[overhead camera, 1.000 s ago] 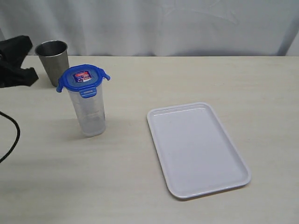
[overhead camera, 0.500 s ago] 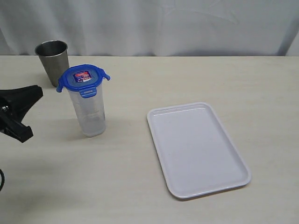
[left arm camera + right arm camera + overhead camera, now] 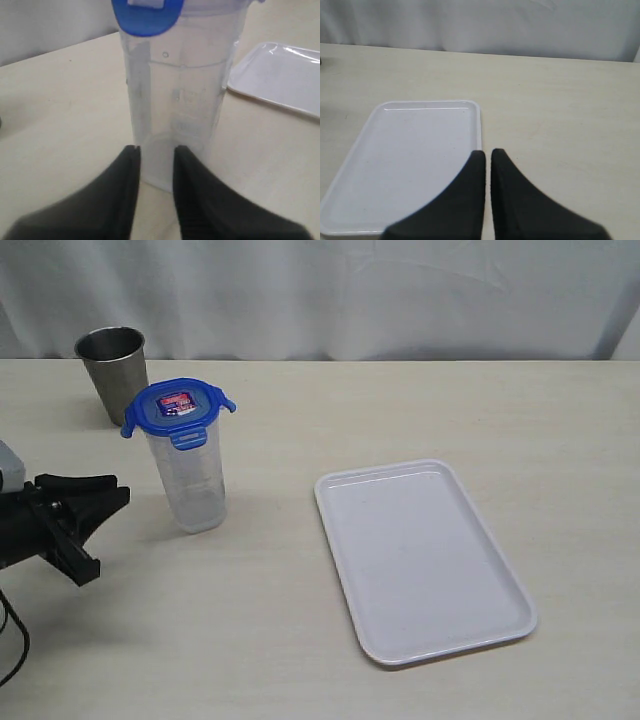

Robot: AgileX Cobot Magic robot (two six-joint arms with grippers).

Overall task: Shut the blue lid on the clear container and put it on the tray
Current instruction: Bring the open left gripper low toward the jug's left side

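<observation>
The clear container (image 3: 192,485) stands upright on the table, left of centre, with the blue lid (image 3: 177,405) sitting on its mouth and the lid's tabs sticking outward. My left gripper (image 3: 104,532) is low over the table just left of the container, open, a short gap away from it. In the left wrist view its jaws (image 3: 156,150) stand parted in front of the container (image 3: 180,100), nothing between them, and a lid tab (image 3: 146,15) hangs above. The tray (image 3: 420,560) lies bare to the right. My right gripper (image 3: 487,152) is shut on nothing, up high and short of the tray.
A grey steel cup (image 3: 112,365) stands behind the container near the white curtain at the table's far edge. The tray's corner (image 3: 280,75) shows beyond the container in the left wrist view. A black cable (image 3: 12,640) loops at the front left.
My left gripper has come in from the far left edge, dropped lower and turned toward the container; its jaws have parted. Container, lid and tray have not moved.
</observation>
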